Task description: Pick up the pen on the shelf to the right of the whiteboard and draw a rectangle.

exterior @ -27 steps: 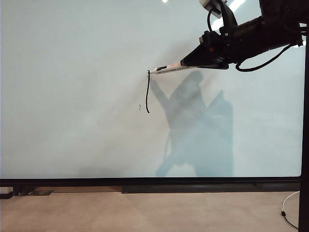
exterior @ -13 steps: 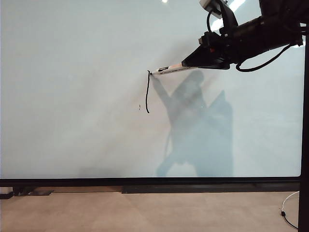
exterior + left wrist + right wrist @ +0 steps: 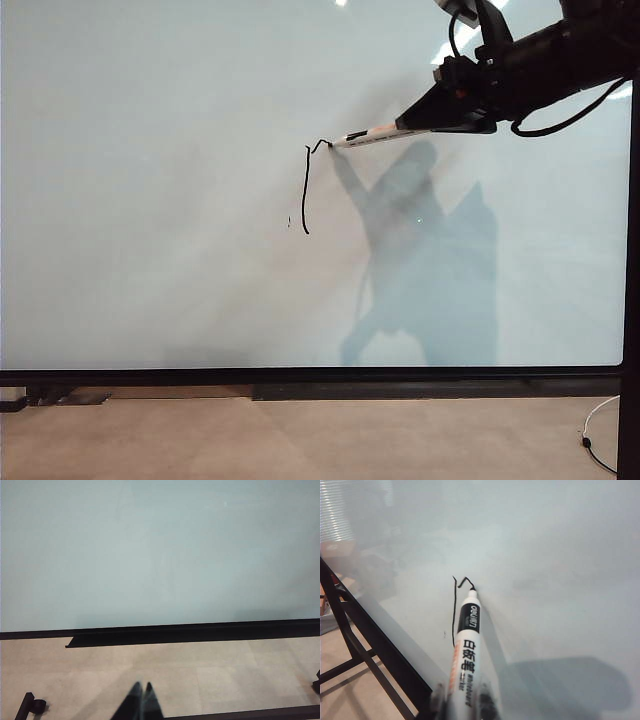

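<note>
The pen (image 3: pixel 372 132), squeezed in the right gripper (image 3: pixel 425 115), touches the whiteboard (image 3: pixel 150 250) out toward its middle; wobbling could bend the rectangle (image 3: pixel 307 190). The left gripper (image 3: pixel 141 690) is pinched closed below.

- Right arm: reaching in from the upper right of the exterior view, stretched leftward, cables looping beneath.
- Right gripper (image 3: pixel 440 112): black, tapering, pointing left and slightly down; jaws clamped on the pen (image 3: pixel 464 655), gripping its rear end.
- Left gripper (image 3: pixel 141 700): low, fingertips pressed together, holding nothing; unseen in the exterior view.
</note>
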Controlling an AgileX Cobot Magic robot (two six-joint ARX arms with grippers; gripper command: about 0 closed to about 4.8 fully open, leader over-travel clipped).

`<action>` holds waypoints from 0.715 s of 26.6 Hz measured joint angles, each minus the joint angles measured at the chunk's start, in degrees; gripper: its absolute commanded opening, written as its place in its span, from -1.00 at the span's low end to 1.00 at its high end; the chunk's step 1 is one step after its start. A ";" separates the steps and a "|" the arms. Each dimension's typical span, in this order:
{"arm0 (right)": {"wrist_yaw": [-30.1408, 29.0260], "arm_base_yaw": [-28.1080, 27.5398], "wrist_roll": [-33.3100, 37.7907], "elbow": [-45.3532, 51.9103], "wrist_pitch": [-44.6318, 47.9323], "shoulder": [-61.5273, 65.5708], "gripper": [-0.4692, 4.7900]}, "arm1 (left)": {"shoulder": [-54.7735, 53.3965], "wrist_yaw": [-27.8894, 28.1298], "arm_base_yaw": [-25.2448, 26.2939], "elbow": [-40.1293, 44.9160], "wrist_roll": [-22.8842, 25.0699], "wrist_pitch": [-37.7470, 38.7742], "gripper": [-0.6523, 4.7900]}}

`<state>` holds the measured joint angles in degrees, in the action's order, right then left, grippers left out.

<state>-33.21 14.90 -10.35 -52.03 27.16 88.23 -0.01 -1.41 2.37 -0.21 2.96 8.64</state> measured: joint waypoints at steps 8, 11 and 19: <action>-0.70 -1.33 -0.31 0.00 -1.22 -0.31 -0.84 | 0.00 -0.02 0.00 0.00 0.00 0.00 -0.78; -0.52 -2.19 -0.52 1.05 -1.33 -1.38 -0.84 | 0.00 -0.02 0.00 0.00 0.00 0.00 -0.78; 0.20 -5.09 -0.74 4.04 -1.33 -4.44 -0.84 | 0.00 0.04 -0.02 0.00 0.00 0.02 -0.78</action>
<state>-33.01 9.80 -11.09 -47.99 25.82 83.79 -0.01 -1.37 2.35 -0.21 2.96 8.67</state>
